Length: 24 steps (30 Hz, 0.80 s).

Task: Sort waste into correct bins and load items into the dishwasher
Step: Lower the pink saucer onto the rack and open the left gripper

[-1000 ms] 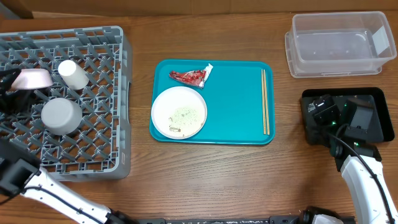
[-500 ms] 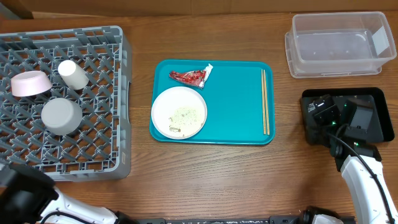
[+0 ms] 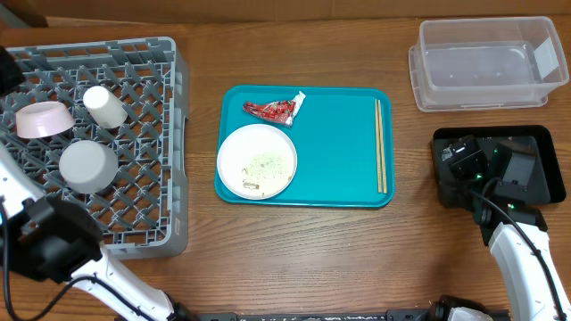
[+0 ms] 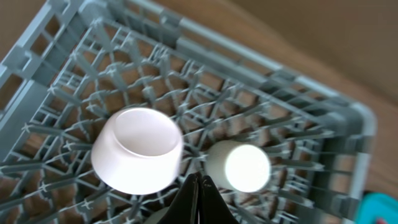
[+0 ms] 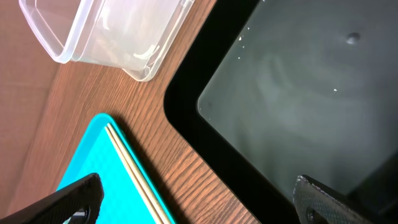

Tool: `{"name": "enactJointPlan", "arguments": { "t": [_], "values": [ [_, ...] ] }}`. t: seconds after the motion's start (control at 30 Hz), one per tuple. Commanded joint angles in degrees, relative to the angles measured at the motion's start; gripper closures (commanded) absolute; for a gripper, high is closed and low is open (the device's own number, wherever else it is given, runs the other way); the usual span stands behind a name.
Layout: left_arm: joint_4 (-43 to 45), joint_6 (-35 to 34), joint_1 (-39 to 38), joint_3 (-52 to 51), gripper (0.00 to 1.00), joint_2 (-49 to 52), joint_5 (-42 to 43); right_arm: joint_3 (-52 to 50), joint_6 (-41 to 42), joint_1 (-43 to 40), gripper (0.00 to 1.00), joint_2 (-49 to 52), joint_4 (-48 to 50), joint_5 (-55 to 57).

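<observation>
L gripper [image 4: 198, 182] shut; bowl [image 4: 138, 149] pale pink.

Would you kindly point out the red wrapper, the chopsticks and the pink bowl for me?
red wrapper [image 3: 270, 109]: overhead view, its crumpled red middle.
chopsticks [image 3: 380, 147]: overhead view, midway along the pair.
pink bowl [image 3: 43, 119]: overhead view, middle of its visible body.

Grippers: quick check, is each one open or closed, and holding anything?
Left gripper: closed, holding nothing, above the dish rack.
Right gripper: open, holding nothing, at the edge of the black tray.
</observation>
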Motion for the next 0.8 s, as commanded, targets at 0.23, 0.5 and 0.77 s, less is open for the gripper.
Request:
{"name": "enactJointPlan", "arguments": {
  "t": [0.23, 0.5, 0.77],
  "values": [
    [0.4, -1.0, -0.9, -0.2, 0.96, 14.0, -14.2, 1.4, 0.0, -0.1, 0.00, -0.6, 0.3, -0.1],
    [1.1, -0.9, -0.7, -0.2, 0.96, 19.3, -14.7, 1.4, 0.0, -0.1, 0.00, -0.6, 0.3, -0.1],
    [-3.0, -4.1, -0.7, -0.2, 0.96, 15.6, -15.5, 1.4, 0.0, -0.1, 0.00, -0.6, 0.3, -0.1]
  ]
}}
